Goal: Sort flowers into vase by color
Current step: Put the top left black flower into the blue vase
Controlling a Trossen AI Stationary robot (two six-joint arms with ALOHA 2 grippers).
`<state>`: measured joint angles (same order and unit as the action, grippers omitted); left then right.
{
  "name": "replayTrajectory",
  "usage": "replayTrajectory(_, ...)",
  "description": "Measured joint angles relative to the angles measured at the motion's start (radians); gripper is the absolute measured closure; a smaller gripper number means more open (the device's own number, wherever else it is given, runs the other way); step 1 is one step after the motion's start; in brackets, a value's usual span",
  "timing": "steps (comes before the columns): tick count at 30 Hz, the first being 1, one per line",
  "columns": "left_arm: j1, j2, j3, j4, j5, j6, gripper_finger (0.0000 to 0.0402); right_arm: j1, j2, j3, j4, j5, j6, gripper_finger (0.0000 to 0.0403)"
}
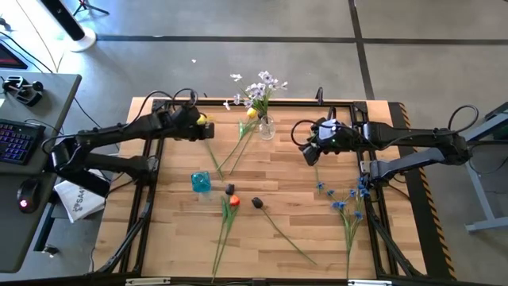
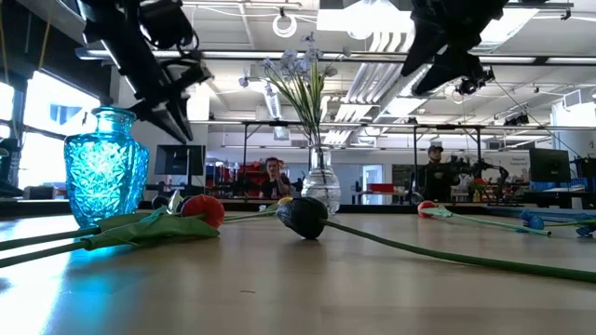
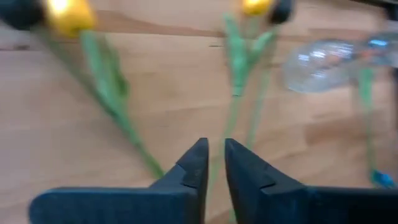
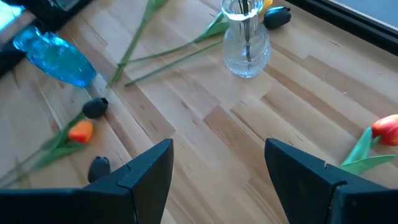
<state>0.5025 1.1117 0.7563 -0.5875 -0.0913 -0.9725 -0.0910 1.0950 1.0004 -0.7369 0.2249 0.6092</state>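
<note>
Two yellow tulips (image 3: 68, 15) (image 3: 255, 6) lie flat on the wooden table, their stems running toward my left gripper (image 3: 215, 155). It hovers above them (image 1: 203, 127), its fingers almost shut with a narrow gap. The clear vase (image 1: 267, 127) stands upright and holds white-lilac sprigs (image 1: 262, 83). The blue vase (image 1: 201, 181) stands nearer. An orange-red tulip (image 1: 234, 201) and two dark purple tulips (image 1: 257, 202) (image 1: 230, 189) lie mid-table. Blue blossoms (image 1: 349, 199) lie at the right. My right gripper (image 4: 217, 158) (image 1: 311, 151) is open and empty, raised to the right of the clear vase. My left gripper points down at the table. One yellow tulip's green stem (image 3: 231, 118) runs in line with the narrow gap between the fingers. The fingers do not touch it.
Another orange-red tulip (image 4: 388, 130) lies near my right gripper. A desk with a keyboard (image 1: 16, 139) stands left of the table. People (image 2: 433, 172) stand in the room beyond the far edge. Bare wood (image 1: 302, 199) shows mid-table.
</note>
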Motion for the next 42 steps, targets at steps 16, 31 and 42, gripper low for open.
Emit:
replayTrajectory(16, 0.155, 0.208, 0.000, -0.033, 0.064, 0.086, 0.0232, 0.000, 0.000, 0.000, -0.007, 0.007, -0.068, 0.0153)
replayTrajectory(31, 0.396, 0.248, -0.001, -0.118, 0.026, 0.164, 0.0231, 0.000, 0.000, 0.000, -0.007, 0.011, -0.068, 0.0153)
replayTrajectory(42, 0.406, 0.410, -0.001, 0.122, 0.032, 0.163, 0.0231, 0.000, 0.000, 0.000, -0.007, 0.011, -0.032, 0.0153)
